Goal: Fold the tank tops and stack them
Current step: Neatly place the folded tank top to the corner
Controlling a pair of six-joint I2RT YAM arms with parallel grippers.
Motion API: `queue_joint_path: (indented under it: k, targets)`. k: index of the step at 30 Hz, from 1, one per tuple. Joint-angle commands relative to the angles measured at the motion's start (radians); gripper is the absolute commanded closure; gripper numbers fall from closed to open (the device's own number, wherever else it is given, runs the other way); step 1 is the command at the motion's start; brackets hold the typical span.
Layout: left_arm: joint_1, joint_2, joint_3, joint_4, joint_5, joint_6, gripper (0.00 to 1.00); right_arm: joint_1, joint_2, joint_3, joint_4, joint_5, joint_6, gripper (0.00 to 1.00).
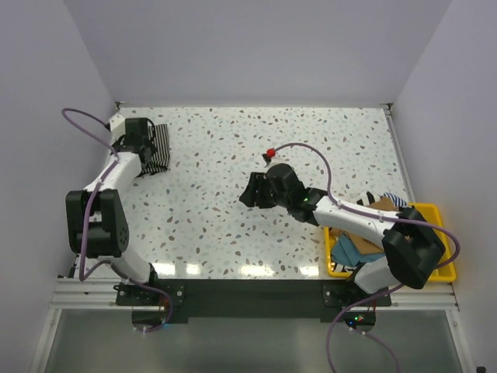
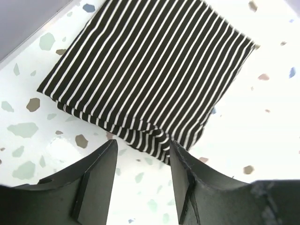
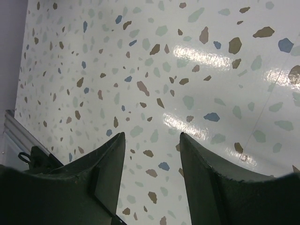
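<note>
Here the left pincer (image 2: 140,150) stands parted and empty, with the folded striped tank top (image 2: 145,70) lying flat on the surface (image 2: 262,140) just ahead of its tips. The right pincer (image 3: 152,138), likewise parted, hangs over the surface, holding nothing.

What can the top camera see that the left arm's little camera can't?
Only the top camera shows the right pincer, open over the middle of the table, and the yellow bin holding more clothes on the right. Only the left wrist camera shows the folded layers along the edge of the striped tank top, and the left pincer open with nothing between its fingers. Both show that striped top lying folded on the speckled table.
</note>
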Motion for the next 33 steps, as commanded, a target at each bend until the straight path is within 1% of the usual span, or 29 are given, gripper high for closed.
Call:
queue_joint_path:
  k: [1, 2, 3, 4, 5, 6, 8, 9, 12, 17, 20, 22, 23, 25, 31, 33]
  targets:
    - [0.007, -0.004, 0.021, -0.07, -0.028, -0.153, 0.48, 0.003, -0.033, 0.032, -0.007, -0.006, -0.026, 0.46]
    - [0.011, 0.043, 0.039, -0.084, -0.031, -0.172, 0.49, 0.004, -0.026, 0.037, -0.008, -0.005, -0.027, 0.47]
    - [0.016, 0.075, 0.094, -0.111, -0.042, -0.227, 0.52, 0.004, -0.021, 0.037, -0.009, -0.006, -0.029, 0.47]
    - [0.029, 0.112, 0.126, -0.168, -0.048, -0.255, 0.54, 0.004, -0.008, 0.039, -0.007, -0.006, -0.029, 0.47]
    - [0.034, 0.184, 0.157, -0.185, -0.051, -0.291, 0.54, 0.004, -0.003, 0.036, -0.004, -0.006, -0.027, 0.47]
    - [0.045, 0.22, 0.204, -0.204, -0.03, -0.31, 0.55, 0.004, 0.003, 0.032, 0.005, -0.026, -0.027, 0.47]
    - [0.076, 0.316, 0.26, -0.208, 0.016, -0.336, 0.6, 0.003, 0.017, 0.029, 0.002, -0.025, -0.034, 0.48]
    - [0.085, 0.338, 0.269, -0.223, 0.05, -0.345, 0.6, 0.004, 0.023, 0.026, -0.007, -0.022, -0.037, 0.48]
    - [0.099, 0.367, 0.257, -0.217, 0.066, -0.35, 0.62, 0.003, 0.014, 0.01, -0.015, -0.017, -0.041, 0.49]
    - [0.111, 0.326, 0.173, -0.198, 0.044, -0.345, 0.63, 0.003, -0.017, -0.018, -0.018, -0.014, -0.04, 0.48]
    - [0.123, 0.33, 0.171, -0.169, 0.044, -0.301, 0.63, 0.004, -0.021, -0.02, -0.019, -0.014, -0.041, 0.48]
    - [0.132, 0.352, 0.197, -0.153, 0.052, -0.281, 0.63, 0.004, -0.018, -0.015, -0.019, -0.015, -0.044, 0.49]
    - [0.135, 0.387, 0.24, -0.15, 0.062, -0.254, 0.63, 0.004, -0.018, -0.011, -0.019, -0.019, -0.047, 0.49]
    - [0.142, 0.431, 0.297, -0.182, 0.055, -0.247, 0.63, 0.003, -0.03, -0.007, -0.051, -0.017, -0.05, 0.49]
    - [0.148, 0.574, 0.491, -0.188, 0.058, -0.217, 0.63, 0.004, -0.064, 0.0, -0.102, -0.011, -0.073, 0.48]
    - [0.148, 0.629, 0.579, -0.21, 0.056, -0.203, 0.64, 0.004, -0.073, -0.001, -0.117, 0.007, -0.08, 0.48]
